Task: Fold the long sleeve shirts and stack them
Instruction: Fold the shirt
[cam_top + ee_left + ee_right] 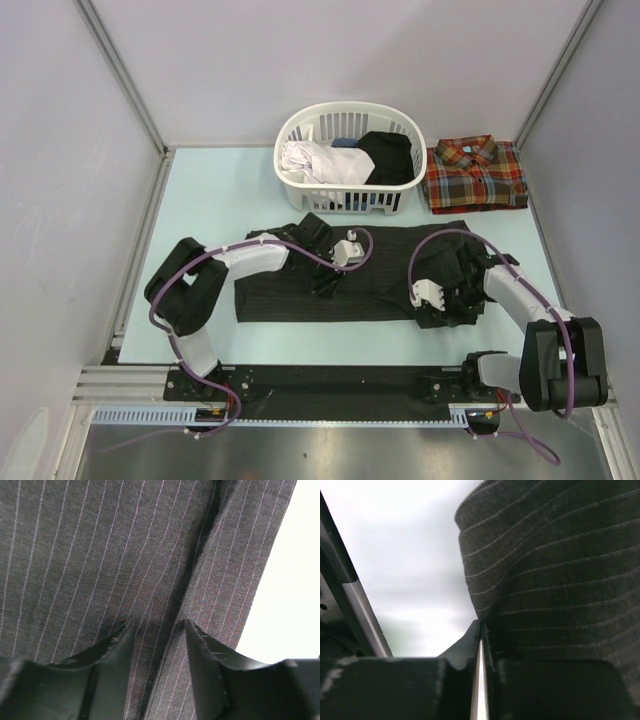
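Both arms bend inward. The left black two-finger claw (157, 626) gapes; the right black two-finger claw (481, 625) pinches the black pinstriped cloth shirt (560, 580).

Left arm (255, 258), right arm (510, 290): black joint housings, white link covers, purple cables (455, 232) looped outside. Left claw (159, 624), right claw (481, 625): matte black fingers (117, 665), edges scuffed.

Basket (285, 140), plaid shirt (475, 178) block far edge; L free.

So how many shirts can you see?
2. A dark striped shirt lies across the middle of the table; a folded plaid shirt sits right of the basket. Clothes in the basket may be more shirts.
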Controlling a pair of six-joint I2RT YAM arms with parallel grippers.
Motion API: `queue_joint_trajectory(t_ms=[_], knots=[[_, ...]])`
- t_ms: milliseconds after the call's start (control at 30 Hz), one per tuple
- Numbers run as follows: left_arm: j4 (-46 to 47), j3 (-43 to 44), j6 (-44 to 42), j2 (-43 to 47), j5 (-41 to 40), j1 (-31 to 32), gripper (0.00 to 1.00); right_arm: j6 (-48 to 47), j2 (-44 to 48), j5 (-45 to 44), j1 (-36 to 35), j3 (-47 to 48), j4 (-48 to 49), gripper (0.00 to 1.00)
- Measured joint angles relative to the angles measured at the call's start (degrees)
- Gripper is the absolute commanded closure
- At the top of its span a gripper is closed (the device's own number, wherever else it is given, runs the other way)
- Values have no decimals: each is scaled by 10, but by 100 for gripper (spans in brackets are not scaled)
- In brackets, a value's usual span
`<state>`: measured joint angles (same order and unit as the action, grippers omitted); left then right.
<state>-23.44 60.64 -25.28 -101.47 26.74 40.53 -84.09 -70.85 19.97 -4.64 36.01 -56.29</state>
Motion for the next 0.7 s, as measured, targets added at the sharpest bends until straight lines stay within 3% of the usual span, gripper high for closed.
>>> queue_joint_trajectory(t_ms=[267,467,567,633,700], knots=[[2,1,9,-15,-4,-23,85,-5,43,1,5,112,-79,100],[-8,13,8,-26,0,-33,91,-15,-1,15,5,198,-141,100],[-10,15,9,-27,3,-35,83,-1,-63,17,2,231,-137,100],[-10,14,10,-25,15,-39,65,14,-103,17,3,257,-129,100],[-12,5,13,-15,24,-45,55,29,-143,18,3,284,-116,100]])
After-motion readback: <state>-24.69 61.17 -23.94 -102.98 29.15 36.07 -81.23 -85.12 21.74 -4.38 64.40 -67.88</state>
